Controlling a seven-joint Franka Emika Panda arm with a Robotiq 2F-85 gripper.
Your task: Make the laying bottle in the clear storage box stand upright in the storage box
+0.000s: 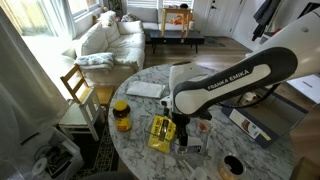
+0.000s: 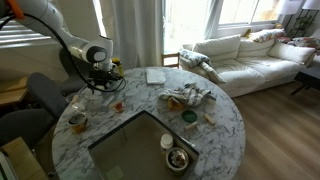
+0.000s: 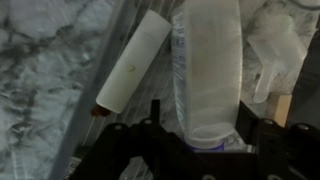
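Lying on its side in the wrist view, the laying bottle (image 3: pixel 135 58) is a slim, smooth, pale cylinder with a small orange-red tip at its lower end. It rests diagonally on the floor of the clear storage box (image 1: pixel 192 143), a shallow see-through plastic tray. Beside it, to the right, sits a wide, rounded, translucent white container (image 3: pixel 208 60) with a bluish base. The gripper (image 3: pixel 207 130) shows as dark, hard-edged metal at the bottom of this view. The wide container sits between the jaws and the bottle lies outside them, left of the left jaw and not touching it. The jaws are apart; whether they are pressing on anything cannot be told. In an exterior view the box sits on the veined marble table (image 1: pixel 215 150), just beside a crinkled yellow packet (image 1: pixel 160 132).
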